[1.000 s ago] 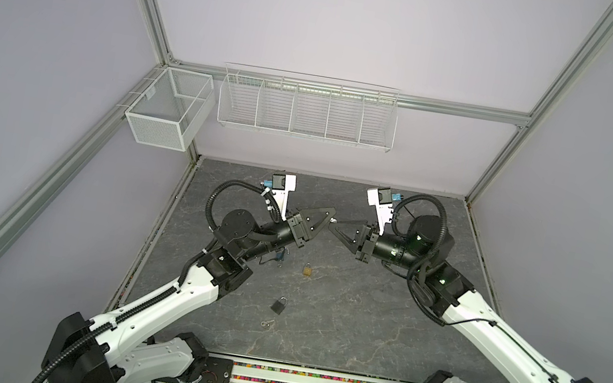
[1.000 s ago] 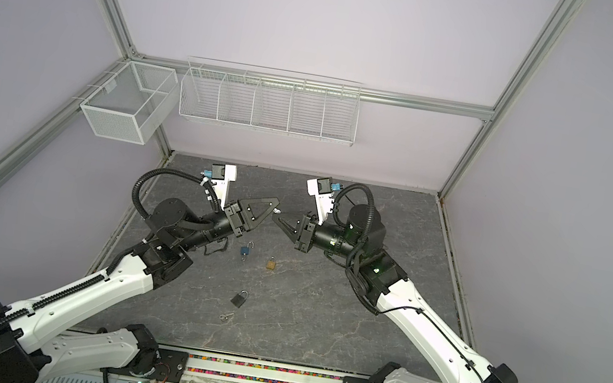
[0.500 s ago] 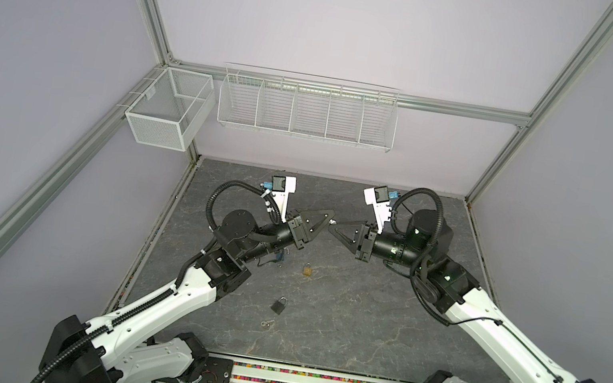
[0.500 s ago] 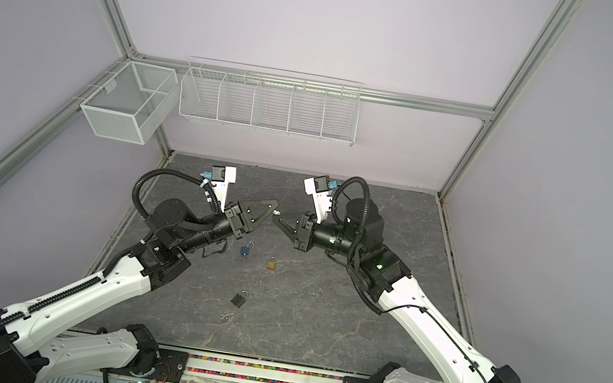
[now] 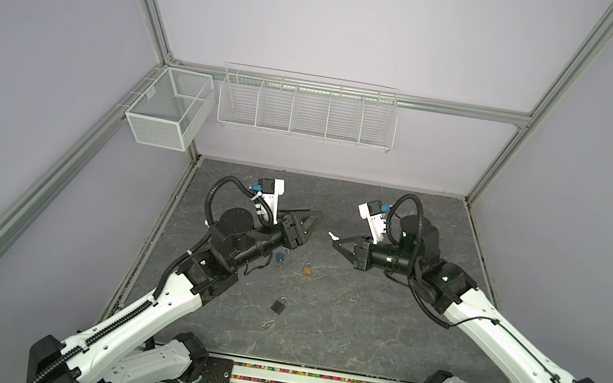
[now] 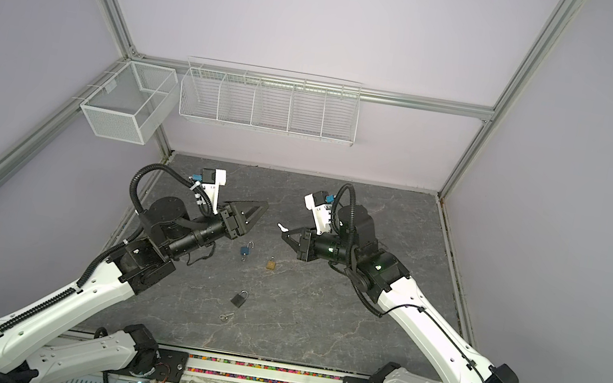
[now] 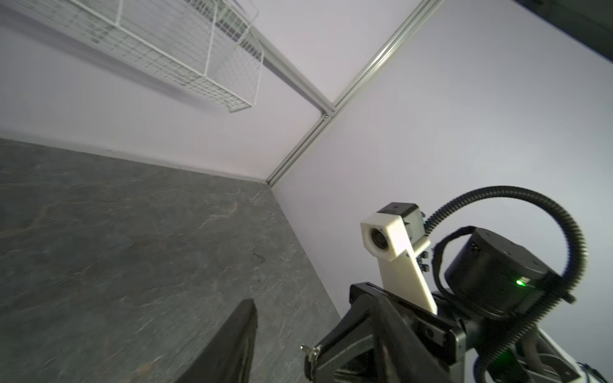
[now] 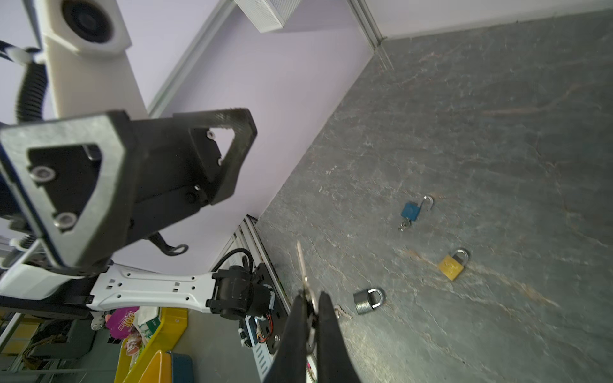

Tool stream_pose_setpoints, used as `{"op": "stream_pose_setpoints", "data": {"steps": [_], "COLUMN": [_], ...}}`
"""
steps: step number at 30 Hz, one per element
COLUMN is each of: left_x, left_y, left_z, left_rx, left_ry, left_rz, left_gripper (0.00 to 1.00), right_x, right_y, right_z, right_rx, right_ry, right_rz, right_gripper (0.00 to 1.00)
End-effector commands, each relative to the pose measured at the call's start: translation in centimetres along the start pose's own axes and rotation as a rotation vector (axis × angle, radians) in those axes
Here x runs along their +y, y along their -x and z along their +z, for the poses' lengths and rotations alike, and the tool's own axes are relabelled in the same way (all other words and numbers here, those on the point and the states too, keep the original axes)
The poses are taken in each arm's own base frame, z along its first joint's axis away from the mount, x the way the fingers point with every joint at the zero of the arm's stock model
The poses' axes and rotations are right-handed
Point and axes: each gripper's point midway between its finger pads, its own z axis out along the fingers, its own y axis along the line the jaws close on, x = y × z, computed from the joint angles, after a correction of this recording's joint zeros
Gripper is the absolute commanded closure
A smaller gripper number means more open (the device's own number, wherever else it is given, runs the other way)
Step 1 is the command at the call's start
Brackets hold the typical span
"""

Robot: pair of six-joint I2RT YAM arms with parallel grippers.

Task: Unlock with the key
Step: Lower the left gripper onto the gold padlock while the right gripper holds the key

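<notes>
While the right gripper (image 5: 337, 242) pinches the key (image 5: 332, 235) by its head end, jaws closed on it and blade pointing toward the middle of the cell, the left gripper (image 5: 309, 224) hangs opposite with its jaws parted and nothing between them, both well above the table (image 5: 360, 315). Below them lie three padlocks. The blue padlock (image 8: 410, 211) has its shackle swung open and a key in its base. The brass padlock (image 8: 450, 266) near it is closed, as is the grey padlock (image 8: 365, 301) closer to the robot, with a loose key (image 5: 266, 323) just beside it. The step in hand looks like a pause between locks: key ready, no lock held. Next, the left arm would likely need to descend, take a closed padlock by its body and turn its keyhole toward the blade; which lock this key fits cannot be told.
</notes>
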Motion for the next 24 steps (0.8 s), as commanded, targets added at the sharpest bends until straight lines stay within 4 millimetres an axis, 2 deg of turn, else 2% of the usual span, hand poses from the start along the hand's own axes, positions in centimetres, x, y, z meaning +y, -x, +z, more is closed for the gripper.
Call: {"op": "stream_pose_setpoints", "data": {"steps": [1, 6, 12, 16, 18, 24], "left_x": [6.2, 10.7, 14.6, 16.9, 18.0, 20.4], "left_y": [-3.7, -8.4, -13.5, -16.0, -17.1, -19.9], "left_z": [-0.5, -0.2, 1.1, 2.2, 2.6, 4.4], "left_rx": [0.153, 0.34, 0.539, 0.636, 0.693, 0.824], "left_ry": [0.287, 0.448, 0.555, 0.642, 0.685, 0.791], "left_rz": [0.045, 0.048, 0.043, 0.083, 0.086, 0.129], "left_gripper": [0.42, 0.4, 0.39, 0.39, 0.39, 0.39], "right_x": [-2.2, -4.3, -7.1, -8.6, -9.7, -10.6], "right_y": [-2.2, -5.0, -8.1, -9.5, -11.0, -11.9], "right_z": [-0.2, 0.2, 0.4, 0.4, 0.4, 0.7], "right_rx": [0.044, 0.1, 0.181, 0.207, 0.228, 0.235], "right_ry": [-0.076, -0.127, -0.22, -0.275, -0.297, -0.308], "right_rz": [0.013, 0.064, 0.136, 0.169, 0.195, 0.212], "right_gripper": [0.93, 0.94, 0.93, 0.93, 0.93, 0.93]}}
